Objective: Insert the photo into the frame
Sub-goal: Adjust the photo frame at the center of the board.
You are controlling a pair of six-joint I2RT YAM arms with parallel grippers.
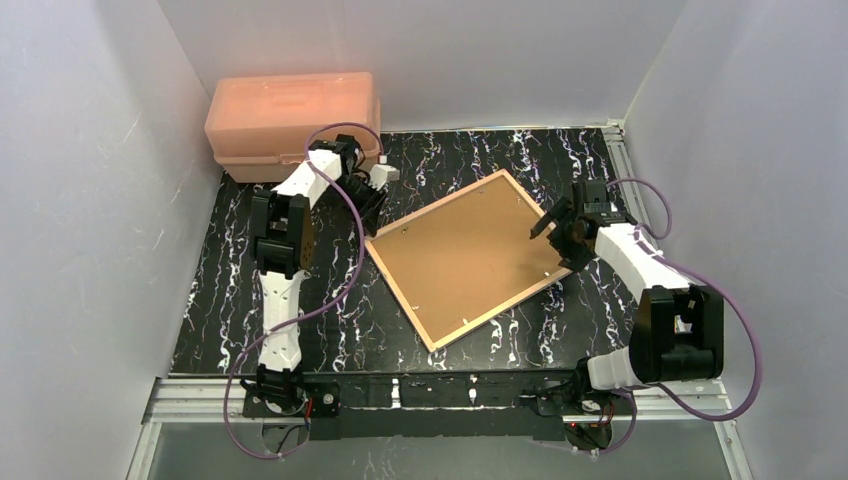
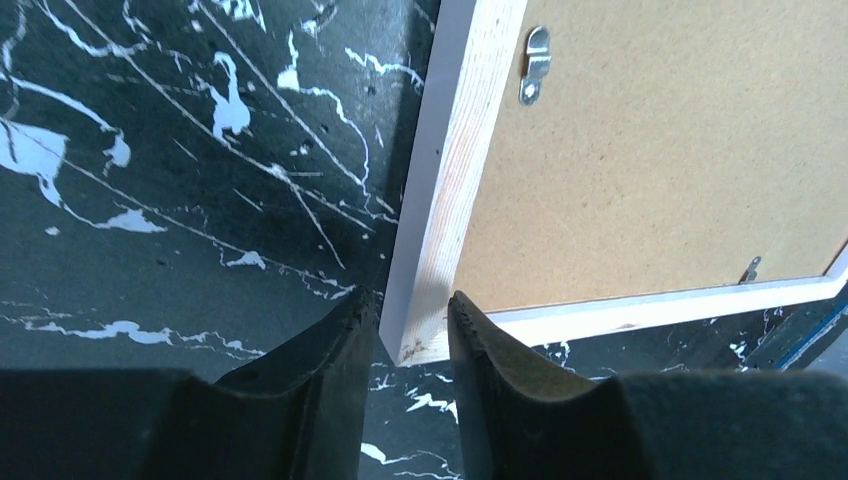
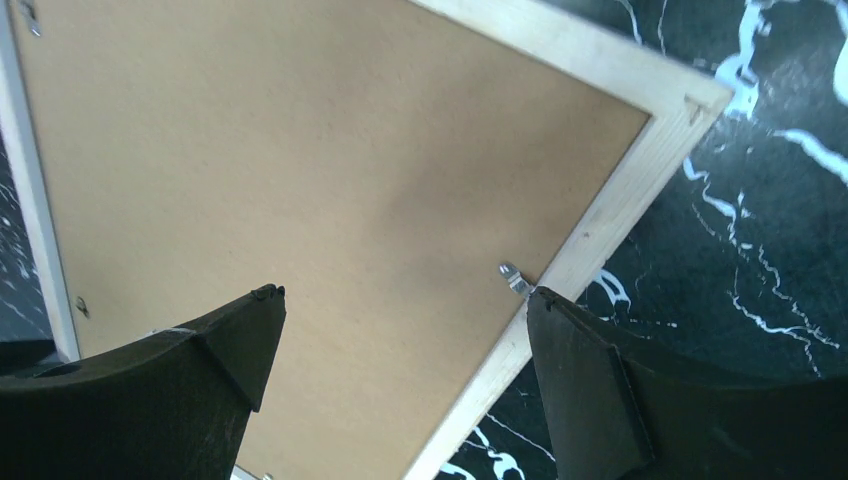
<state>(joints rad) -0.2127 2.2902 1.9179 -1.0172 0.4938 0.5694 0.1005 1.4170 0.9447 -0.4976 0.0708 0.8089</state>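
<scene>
The frame (image 1: 400,294) lies back up on the black marbled table, turned at an angle, its light wood rail (image 2: 450,180) around a brown backing board (image 1: 465,250). The photo is out of view. My left gripper (image 1: 373,210) is at the frame's left corner. In the left wrist view its jaws stand a little apart, and that corner shows between the fingertips (image 2: 413,300). My right gripper (image 1: 549,246) hovers wide open over the frame's right edge. One finger (image 3: 250,330) is above the board (image 3: 300,170), the other beside the rail (image 3: 610,215).
A pink plastic box (image 1: 292,120) stands at the back left, just behind the left arm. Small metal clips (image 2: 535,65) (image 3: 513,278) sit on the frame's back along the rail. White walls close in the table on three sides.
</scene>
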